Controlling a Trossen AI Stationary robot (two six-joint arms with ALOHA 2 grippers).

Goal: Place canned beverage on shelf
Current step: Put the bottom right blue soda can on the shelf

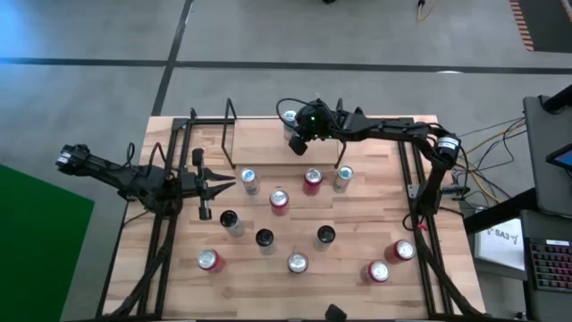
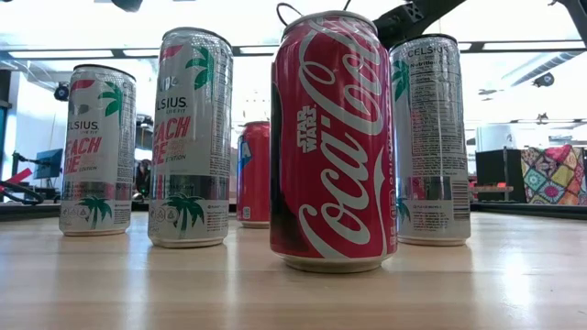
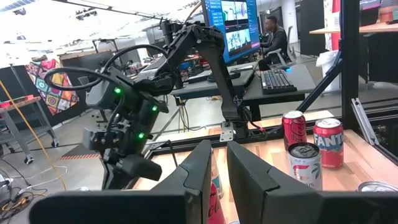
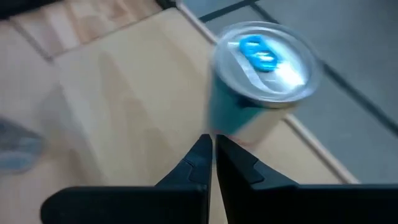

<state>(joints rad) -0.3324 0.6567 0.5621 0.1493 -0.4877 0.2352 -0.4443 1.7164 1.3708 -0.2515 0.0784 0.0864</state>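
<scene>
A robotics lab: desks with monitors, a keyboard, loose cables, a seated person.

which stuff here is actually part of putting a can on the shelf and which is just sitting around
Part of the job:
- shelf, black rod rack at the table's far edge
- blue-tab can, standing upright just ahead of the right claw, which is shut and empty
- cans on the table waiting

Just about:
- left claw, shut, waiting at the left side
- black side frames
- desk with monitor behind
</scene>
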